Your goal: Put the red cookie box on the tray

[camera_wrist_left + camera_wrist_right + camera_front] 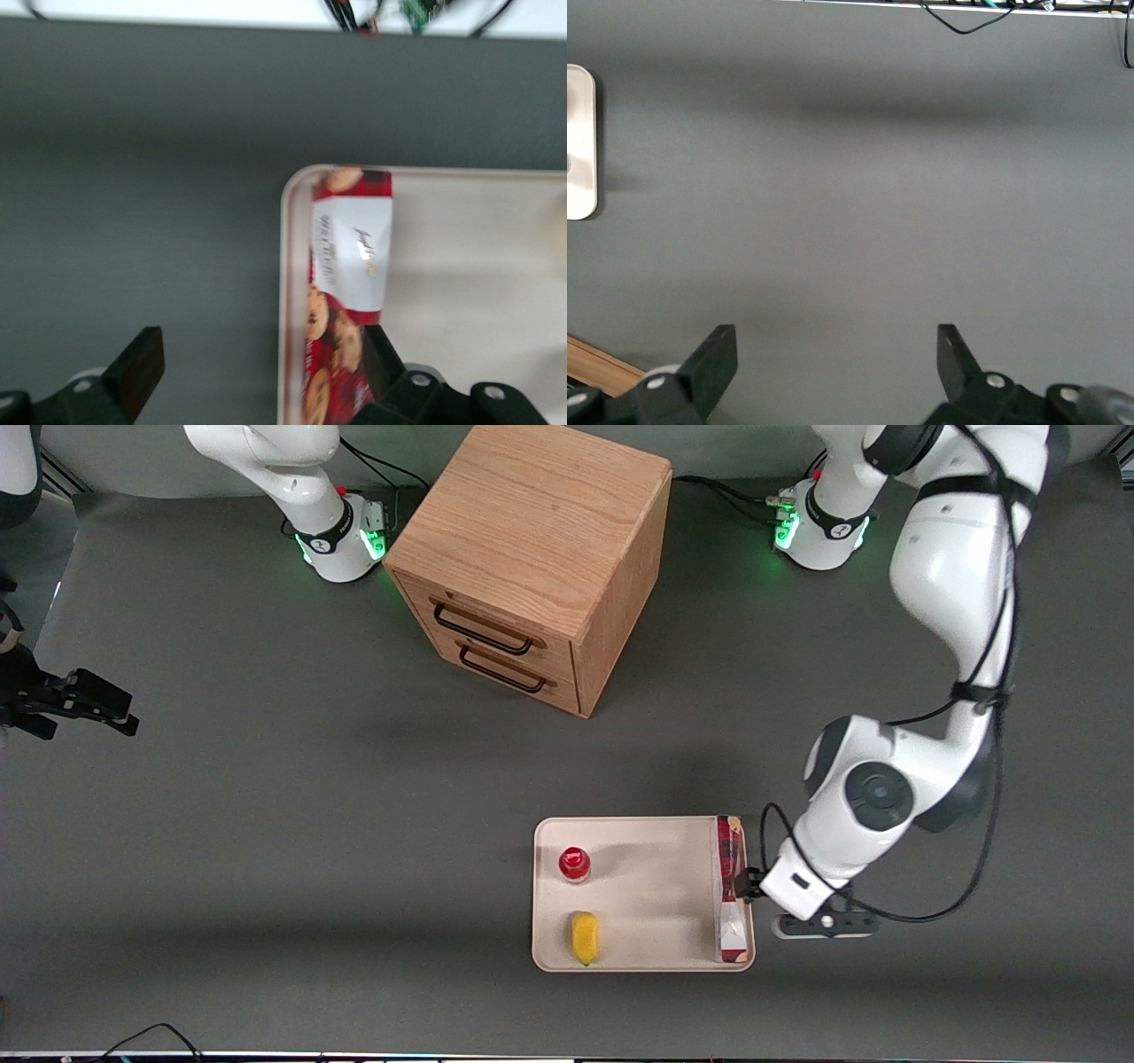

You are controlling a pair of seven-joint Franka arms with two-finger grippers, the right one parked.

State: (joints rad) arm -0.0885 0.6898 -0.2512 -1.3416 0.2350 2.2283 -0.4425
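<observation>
The red cookie box [729, 868] lies flat in the cream tray [656, 895], lengthwise along the rim nearest the working arm's end, with its white patch toward the front camera. My left gripper [744, 886] hovers low over that rim, open. In the left wrist view the red cookie box [350, 257] and the rim of the tray [292, 292] lie between the spread fingers. One finger [381, 359] is close beside the box, and the other finger [137, 367] hangs over bare table. The gripper [261, 372] holds nothing.
A small red-capped bottle [574, 863] and a yellow object [584, 937] also rest in the tray, toward the parked arm's end. A wooden drawer cabinet [532, 558] stands farther from the front camera. Grey table surface surrounds the tray.
</observation>
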